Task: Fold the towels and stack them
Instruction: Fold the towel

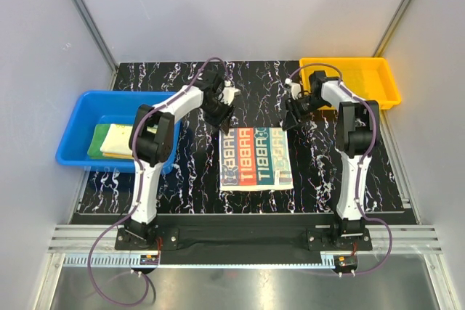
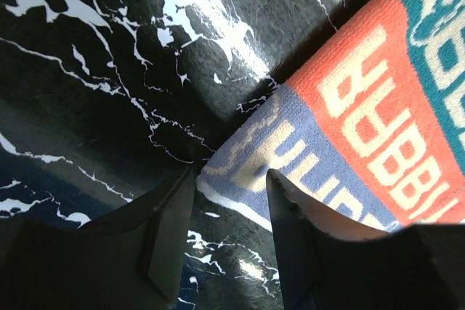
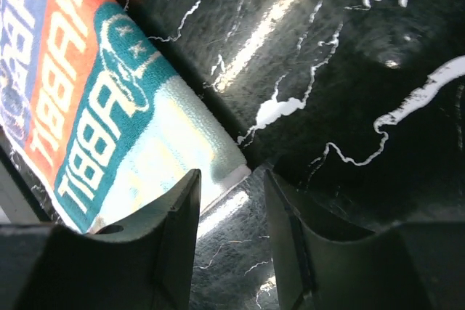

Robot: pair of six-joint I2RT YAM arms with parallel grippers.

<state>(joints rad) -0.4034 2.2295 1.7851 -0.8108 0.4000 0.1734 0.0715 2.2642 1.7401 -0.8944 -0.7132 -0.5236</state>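
Top external view shows three towels in all. One, the cream rabbit towel, lies spread flat in the middle of the black marbled counter, its coloured word bands facing up. The other two, a green towel and a pale yellow towel, sit folded in the blue bin at the left edge. They are close together, and I cannot tell whether one overlaps the other. A second bin, the yellow bin, stands at the far right corner.

Two arms reach in over the far edge of the rabbit towel. The left pincer is at the towel's far left corner and the right pincer at its far right corner.

From the left wrist, the two fingers stand apart – roughly half open – with the blue-banded corner lying flat on the counter between their tips, nothing gripped. From the right wrist it is much the same: two fingers parted, the pale corner resting on the counter just at the gap, nothing held.
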